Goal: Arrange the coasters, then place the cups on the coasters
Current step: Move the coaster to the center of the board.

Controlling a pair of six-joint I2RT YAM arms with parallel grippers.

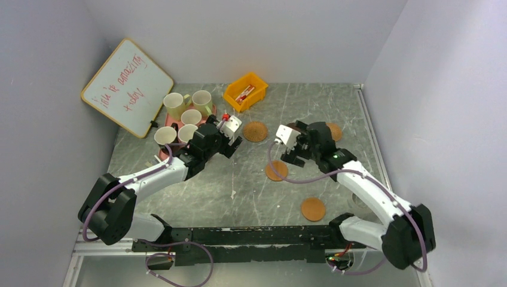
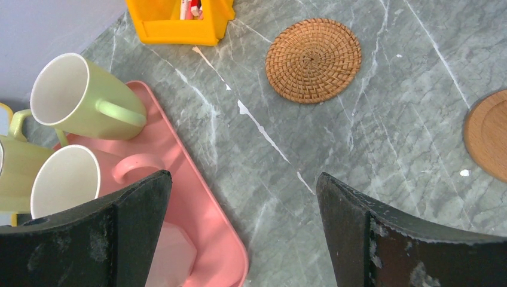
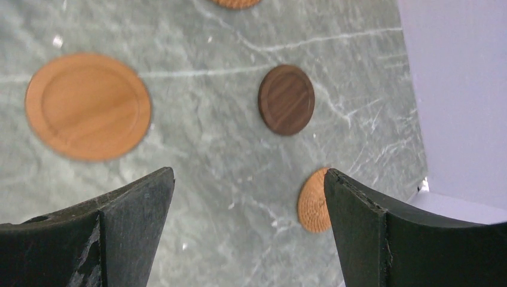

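Grey-green marble bench [image 1: 239,191], seen from overhead, with two arms reaching in from the bottom edge and the task's pieces unsorted. The left arm [image 1: 152,174] stretches toward upper right, its jaws spread fully and empty. The right arm [image 1: 365,188] angles to centre, its jaws equally wide with nothing between them.

A whiteboard [image 1: 127,86] leans at upper left. Beside it lies the pink tray [image 2: 203,197], its near edge under the left jaws, and a yellow bin [image 1: 245,91] sits at top centre. The five cups [image 1: 191,116] crowd the tray, upper left of centre, none on a coaster.

The coasters lie loose across centre and right:
- a woven one [image 2: 313,60], centre frame, just right of the left jaws;
- a plain orange one [image 3: 88,106] and the dark one [image 3: 286,99], below the right wrist camera;
- a tan disc [image 3: 312,200], half hidden by a jaw;
- another plain one [image 1: 312,208], lower right of centre, near the arm bases.

Arranging looks barely begun. Flat discs give little to pinch, so the jaws would do best to come straight down, straddle a rim and close low, or nudge the disc along. The coasters should be spaced so cup handles will not clash, and the cups left until the row is set.
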